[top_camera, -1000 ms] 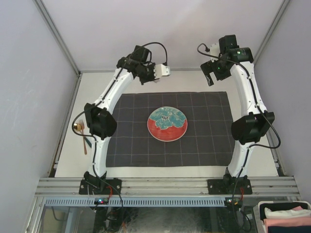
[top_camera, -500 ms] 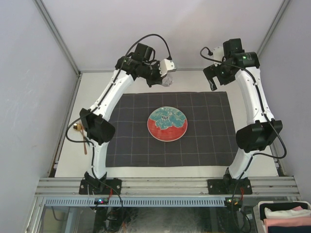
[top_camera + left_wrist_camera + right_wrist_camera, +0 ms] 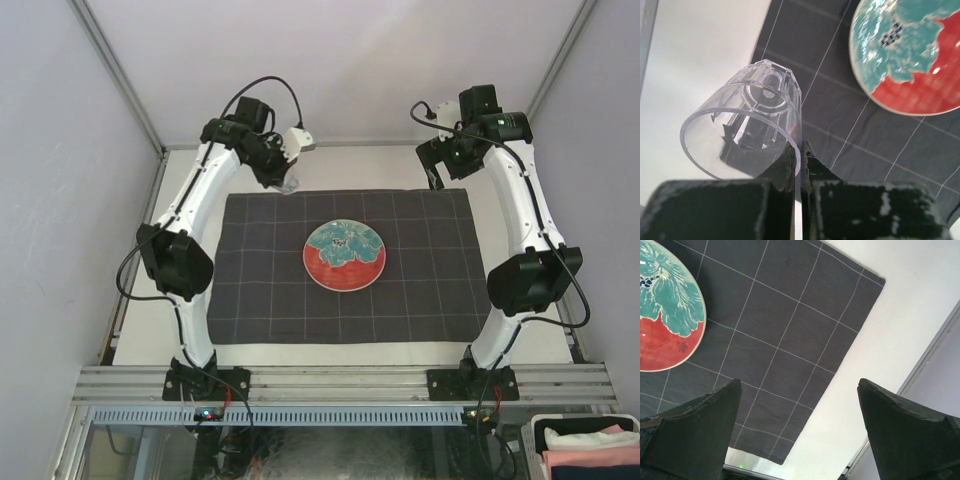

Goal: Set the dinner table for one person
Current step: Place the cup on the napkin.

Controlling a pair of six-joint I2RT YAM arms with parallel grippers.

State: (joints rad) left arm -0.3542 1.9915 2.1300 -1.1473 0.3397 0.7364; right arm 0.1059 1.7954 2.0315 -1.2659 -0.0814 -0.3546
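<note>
Left end effector (image 3: 801, 150) clamped tight on clear cup (image 3: 747, 120) rim, cup tilted over checked cloth (image 3: 420, 280) far-left corner | right end effector (image 3: 797, 385) gaping wide, empty, above far-right corner | worktop (image 3: 370, 165) under cloth, 1 plate (image 3: 344, 255) centred | plate's tiny print unreadable

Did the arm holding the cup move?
Yes. The left gripper, shut on the clear cup, moved left, toward the dark checked cloth's far-left corner.
</note>
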